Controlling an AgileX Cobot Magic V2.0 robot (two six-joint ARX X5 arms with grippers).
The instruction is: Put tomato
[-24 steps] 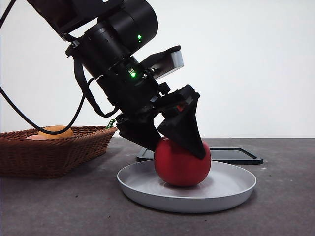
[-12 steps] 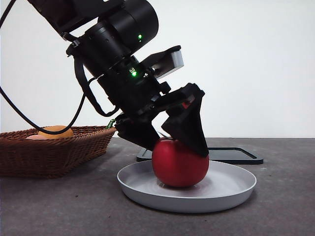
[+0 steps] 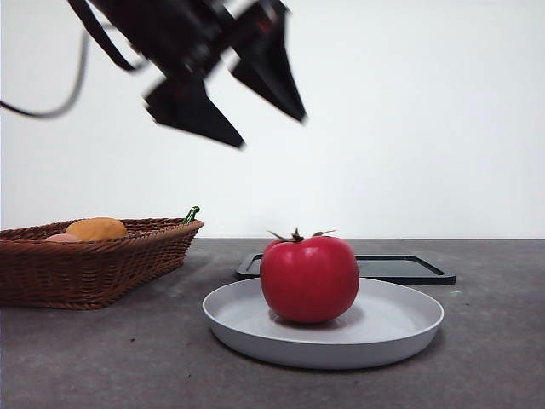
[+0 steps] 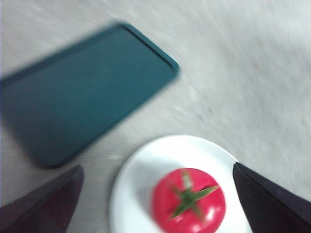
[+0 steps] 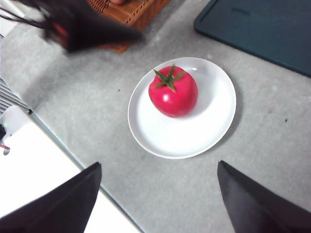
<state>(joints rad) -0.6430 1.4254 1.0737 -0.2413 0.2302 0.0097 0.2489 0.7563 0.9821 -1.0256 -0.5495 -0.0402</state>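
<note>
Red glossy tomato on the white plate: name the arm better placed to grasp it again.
Left. The left gripper hangs open close above the red glossy tomato on the round white plate; the right gripper looks from farther off.

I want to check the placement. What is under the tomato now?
The tomato sits on the white plate, which rests on the grey table. The contact spot is hidden. The left gripper is open above it.

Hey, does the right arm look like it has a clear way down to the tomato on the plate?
Probably yes. The tomato sits alone on the white plate, stem up, nothing over it. The right gripper is open above the table, and the left gripper is raised off to one side.
</note>
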